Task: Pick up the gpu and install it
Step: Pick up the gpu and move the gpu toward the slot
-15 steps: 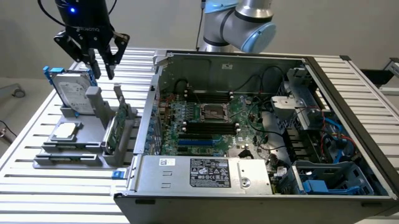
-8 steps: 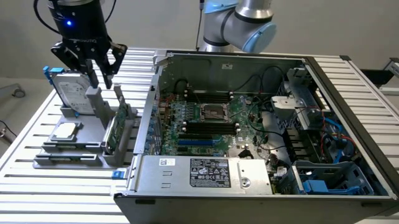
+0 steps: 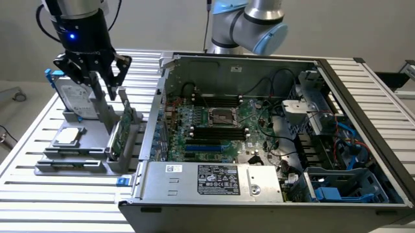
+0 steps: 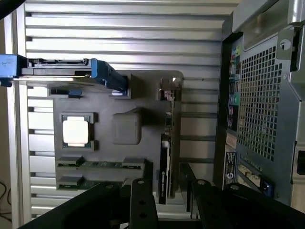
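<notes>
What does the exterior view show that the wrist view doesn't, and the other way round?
The exterior view adds the inside of the case: the motherboard and the power supply, plus the arm's blue-capped joint. The wrist view adds the case's perforated back grille and ports. Both share the open gripper over the gpu, which stands on edge in the grey holder, and also the hard drive and the chip.

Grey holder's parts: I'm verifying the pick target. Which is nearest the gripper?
The gpu, the thin green card standing on edge; the open gripper hangs just above it. The hard drive and silver chip sit farther off.
</notes>
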Robot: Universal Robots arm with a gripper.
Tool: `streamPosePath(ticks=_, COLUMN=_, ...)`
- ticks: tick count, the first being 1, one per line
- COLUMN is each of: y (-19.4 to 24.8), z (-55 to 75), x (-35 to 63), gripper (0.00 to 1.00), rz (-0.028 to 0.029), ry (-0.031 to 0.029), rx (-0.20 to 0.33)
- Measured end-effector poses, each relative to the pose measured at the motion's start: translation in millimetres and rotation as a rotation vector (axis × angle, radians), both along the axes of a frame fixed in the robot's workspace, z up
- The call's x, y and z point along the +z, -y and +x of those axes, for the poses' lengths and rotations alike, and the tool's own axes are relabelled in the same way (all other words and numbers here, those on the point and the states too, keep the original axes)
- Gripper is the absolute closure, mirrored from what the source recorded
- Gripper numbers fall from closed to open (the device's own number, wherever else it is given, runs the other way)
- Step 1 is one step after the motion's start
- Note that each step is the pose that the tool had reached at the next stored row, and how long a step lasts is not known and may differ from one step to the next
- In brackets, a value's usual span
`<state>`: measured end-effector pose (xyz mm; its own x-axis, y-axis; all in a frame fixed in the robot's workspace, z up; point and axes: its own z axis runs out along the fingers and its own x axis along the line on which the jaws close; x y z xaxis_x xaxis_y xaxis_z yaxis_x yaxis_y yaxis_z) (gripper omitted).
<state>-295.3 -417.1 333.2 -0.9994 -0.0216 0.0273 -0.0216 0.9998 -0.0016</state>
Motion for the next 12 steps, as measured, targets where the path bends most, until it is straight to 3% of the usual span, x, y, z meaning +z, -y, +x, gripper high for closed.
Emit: streamPosePath(ticks=12, y=2.3, z=-0.6, x=-21.8, gripper=0.64, rz=0.0000, ry=0.0001, rx=0.000)
